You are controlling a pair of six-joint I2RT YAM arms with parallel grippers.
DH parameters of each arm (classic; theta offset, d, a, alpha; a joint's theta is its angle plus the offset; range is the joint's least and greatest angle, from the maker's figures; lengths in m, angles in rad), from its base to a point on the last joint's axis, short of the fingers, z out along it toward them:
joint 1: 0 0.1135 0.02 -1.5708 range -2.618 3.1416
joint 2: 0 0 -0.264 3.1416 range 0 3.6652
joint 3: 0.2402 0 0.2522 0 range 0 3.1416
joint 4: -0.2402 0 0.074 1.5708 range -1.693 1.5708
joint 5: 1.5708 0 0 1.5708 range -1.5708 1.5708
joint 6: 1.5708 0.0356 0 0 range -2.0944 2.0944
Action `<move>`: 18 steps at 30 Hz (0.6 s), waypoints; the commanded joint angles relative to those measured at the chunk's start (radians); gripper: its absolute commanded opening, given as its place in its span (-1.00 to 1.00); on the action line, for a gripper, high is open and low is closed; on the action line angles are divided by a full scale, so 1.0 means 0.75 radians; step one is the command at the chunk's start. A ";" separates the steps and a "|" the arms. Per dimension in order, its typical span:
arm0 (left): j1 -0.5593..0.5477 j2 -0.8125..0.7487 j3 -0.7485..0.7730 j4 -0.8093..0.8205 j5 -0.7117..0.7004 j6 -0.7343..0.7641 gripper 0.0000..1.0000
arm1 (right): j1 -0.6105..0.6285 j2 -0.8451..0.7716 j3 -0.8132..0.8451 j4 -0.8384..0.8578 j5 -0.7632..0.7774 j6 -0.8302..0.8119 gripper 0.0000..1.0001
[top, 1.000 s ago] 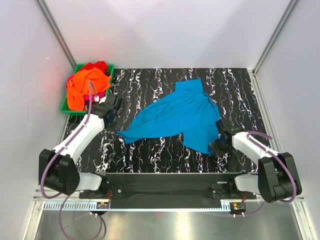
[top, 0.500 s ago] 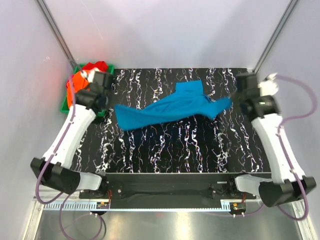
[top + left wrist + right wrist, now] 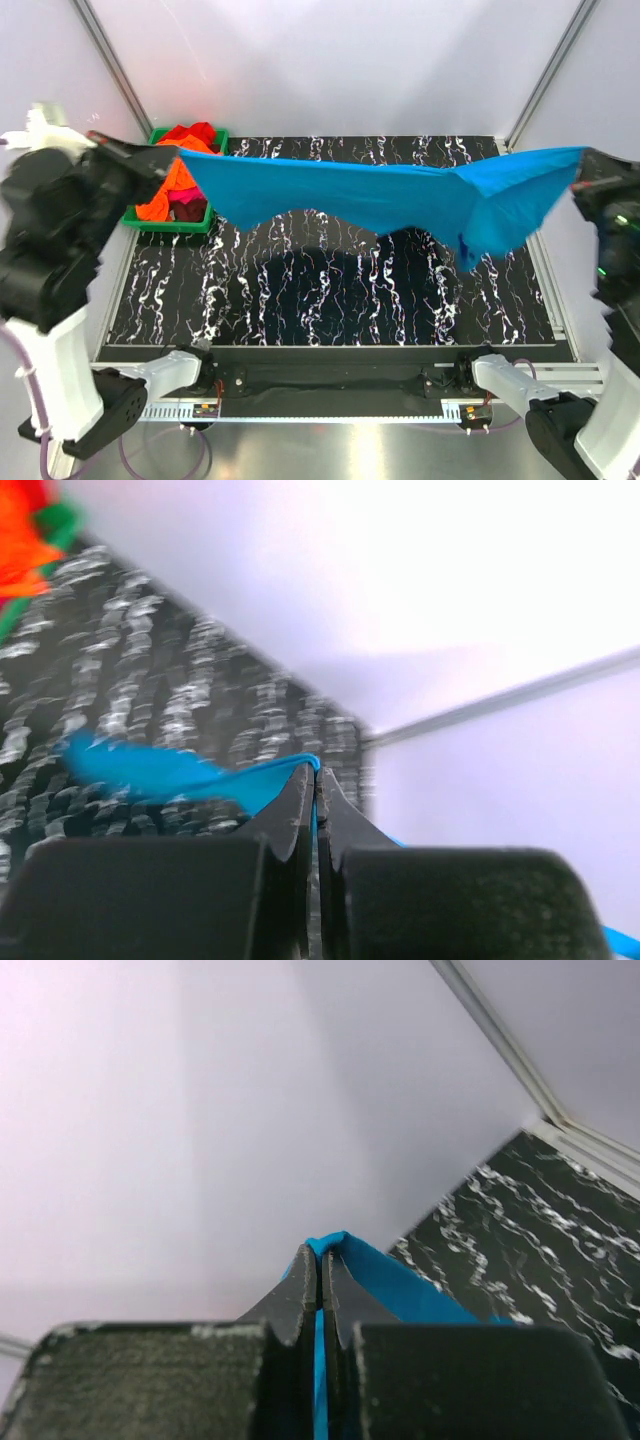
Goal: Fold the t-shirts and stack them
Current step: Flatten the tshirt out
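Observation:
The turquoise-blue t-shirt [image 3: 390,200] hangs stretched in the air across the black marbled table, held at both ends. My left gripper [image 3: 172,152] is raised high at the left and shut on its left corner; the cloth shows between the closed jaws in the left wrist view [image 3: 150,773]. My right gripper [image 3: 580,160] is raised high at the right and shut on the other end, with blue cloth [image 3: 400,1285] pinched between its jaws. A flap of the shirt droops at the right. Orange, red and magenta t-shirts [image 3: 180,180] lie piled in the bin.
A green plastic bin [image 3: 165,220] stands at the table's back left corner, behind my left arm. White walls with metal corner posts enclose the table [image 3: 330,300]. The shirt casts a shadow on the table's middle.
Both arms have risen sharply and spread apart, lifting the turquoise-blue t-shirt off the table and pulling it taut in the air.

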 commanded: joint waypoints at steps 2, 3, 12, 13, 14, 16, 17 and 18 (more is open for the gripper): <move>0.008 -0.017 0.152 -0.061 0.202 -0.072 -1.00 | -0.005 -0.005 0.200 -0.025 -0.122 -0.073 -1.00; 0.008 -0.038 0.127 -0.010 0.225 -0.093 -1.00 | -0.005 -0.007 0.222 -0.017 -0.137 -0.075 -1.00; 0.008 0.021 -0.028 0.068 0.183 0.078 -1.00 | -0.005 0.091 0.108 0.067 -0.225 -0.227 -1.00; 0.008 0.046 -0.037 0.082 0.152 0.099 -1.00 | -0.005 0.101 0.086 0.106 -0.219 -0.239 -1.00; 0.008 0.060 -0.049 0.098 0.136 0.123 -1.00 | -0.005 0.133 0.071 0.116 -0.215 -0.245 -1.00; 0.008 0.107 -0.057 0.139 0.077 0.183 -1.00 | -0.005 0.189 0.028 0.187 -0.186 -0.292 -1.00; 0.008 0.126 -0.061 0.154 0.058 0.215 -1.00 | -0.005 0.211 0.018 0.210 -0.170 -0.306 -1.00; 0.008 0.142 -0.057 0.184 0.040 0.228 -1.00 | -0.005 0.236 0.020 0.239 -0.157 -0.325 -1.00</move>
